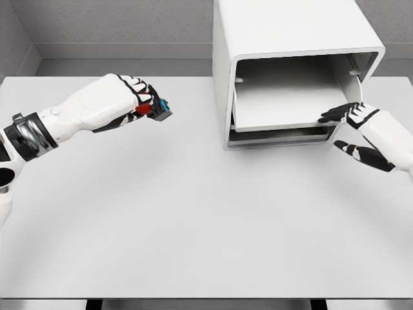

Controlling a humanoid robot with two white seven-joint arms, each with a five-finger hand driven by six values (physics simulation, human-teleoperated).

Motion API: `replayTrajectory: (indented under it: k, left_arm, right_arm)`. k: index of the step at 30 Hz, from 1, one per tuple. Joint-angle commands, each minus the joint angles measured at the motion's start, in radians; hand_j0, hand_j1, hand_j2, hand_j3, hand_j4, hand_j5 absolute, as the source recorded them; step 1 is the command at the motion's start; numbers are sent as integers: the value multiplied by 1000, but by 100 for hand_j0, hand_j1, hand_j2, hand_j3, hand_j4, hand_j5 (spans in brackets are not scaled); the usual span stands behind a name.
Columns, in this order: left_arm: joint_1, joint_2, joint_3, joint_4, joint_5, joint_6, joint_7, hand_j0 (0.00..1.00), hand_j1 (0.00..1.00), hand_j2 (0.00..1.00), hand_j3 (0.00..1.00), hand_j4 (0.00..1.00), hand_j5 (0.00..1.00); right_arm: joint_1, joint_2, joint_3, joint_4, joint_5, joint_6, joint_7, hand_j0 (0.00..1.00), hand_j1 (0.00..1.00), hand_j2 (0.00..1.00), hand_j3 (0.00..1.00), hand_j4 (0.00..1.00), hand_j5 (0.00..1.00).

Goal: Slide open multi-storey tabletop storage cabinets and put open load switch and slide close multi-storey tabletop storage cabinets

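The white box-shaped tabletop storage cabinet (284, 39) stood at the far right of the pale grey table (193, 226). Its upper white drawer (281, 97) was slid partly out, the interior visible and bare. The right hand (355, 129) was at the drawer's front right corner, fingers (335, 115) extended and resting on the drawer edge, thumb spread below, gripping nothing. The left hand (139, 100) was raised above the table's left side, well apart from the cabinet, fingers curled around the small load switch (157, 110), a red, black and blue block.
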Motion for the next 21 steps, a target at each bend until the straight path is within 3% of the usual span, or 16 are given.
replayTrajectory:
  k: [1, 21]
  left_arm:
    - [0, -9, -1, -7, 8, 3, 0, 44, 44, 44, 44, 44, 44]
    - [-2, -86, -7, -33, 13, 3, 0, 44, 44, 44, 44, 44, 44]
  right_arm:
    - [0, -3, -12, -8, -18, 1, 0, 64, 64, 64, 64, 64, 64]
    - [-2, -3, -52, 5, -15, 1, 2, 65, 65, 65, 65, 65, 65]
